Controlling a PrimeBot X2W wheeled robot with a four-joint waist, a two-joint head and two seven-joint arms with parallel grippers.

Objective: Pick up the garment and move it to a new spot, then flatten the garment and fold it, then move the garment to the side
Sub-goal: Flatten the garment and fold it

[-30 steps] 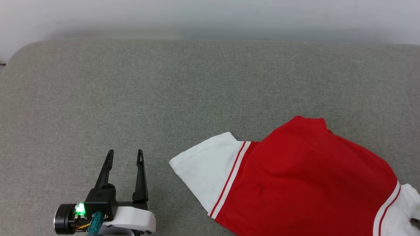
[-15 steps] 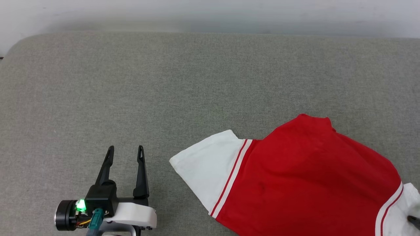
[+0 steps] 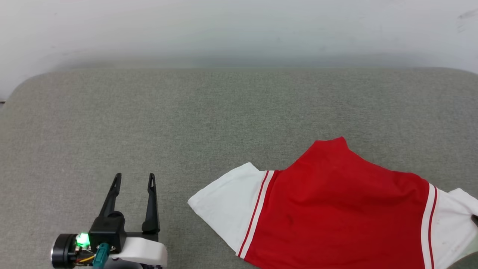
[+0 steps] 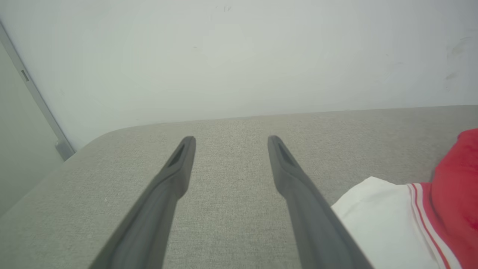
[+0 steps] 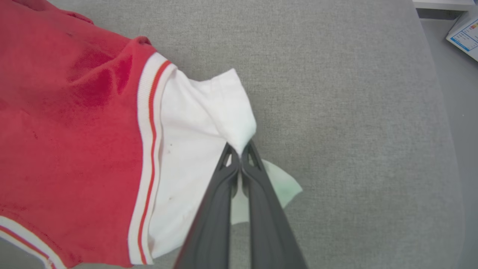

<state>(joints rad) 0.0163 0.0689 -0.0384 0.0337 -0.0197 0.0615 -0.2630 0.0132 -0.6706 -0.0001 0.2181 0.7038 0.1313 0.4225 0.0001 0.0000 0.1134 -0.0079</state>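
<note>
A bare test room, more lab than home.
A grey fabric-covered counter [image 3: 149, 112] with rounded corners stands against a plain, faintly scuffed white wall [image 3: 239, 30]. A grey strip [image 4: 33, 93] runs up the wall at one side. The floor [image 5: 467, 112] is smooth grey, with a blue-bordered printed sheet [image 5: 465, 35] on it.

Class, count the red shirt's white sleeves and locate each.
2: one sleeve lies near the open left tool; the other sleeve is pinched in the right tool.
</note>
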